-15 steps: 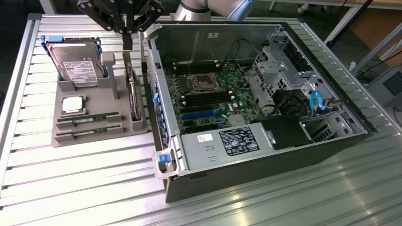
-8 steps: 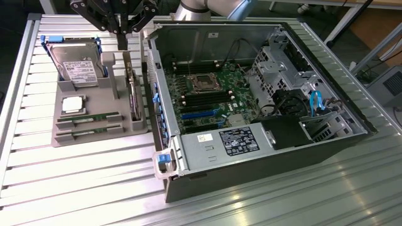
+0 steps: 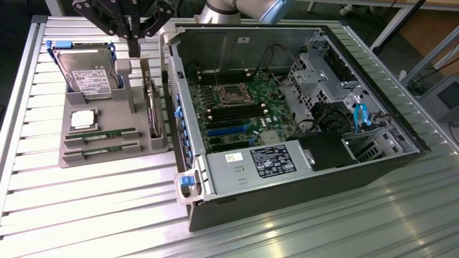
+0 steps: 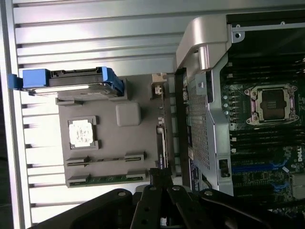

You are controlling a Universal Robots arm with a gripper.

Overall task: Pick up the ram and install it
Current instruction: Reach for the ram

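Note:
Two ram sticks lie edge-up in slots at the near end of a grey tray (image 3: pixel 107 161): one ram stick (image 3: pixel 100 134) just behind the other (image 3: pixel 100 149). In the wrist view a green ram stick (image 4: pixel 112 179) shows in its slot. My black gripper (image 3: pixel 134 49) hangs shut and empty above the tray's far end, beside the case wall and well away from the ram. Its fingertips (image 4: pixel 160 175) meet with nothing between them. The open computer case (image 3: pixel 287 177) lies at the exterior view's right, with its motherboard (image 3: pixel 244 115) and black memory slots (image 3: pixel 231 114) exposed.
On the tray also sit a silver hard drive (image 3: pixel 87 72) in a blue bracket and a square processor chip (image 3: pixel 83 119). An empty processor socket (image 3: pixel 233 95) is on the motherboard. Blue cables (image 3: pixel 360 115) and a drive cage fill the case's right side. Everything rests on a ribbed metal table (image 3: pixel 93 204).

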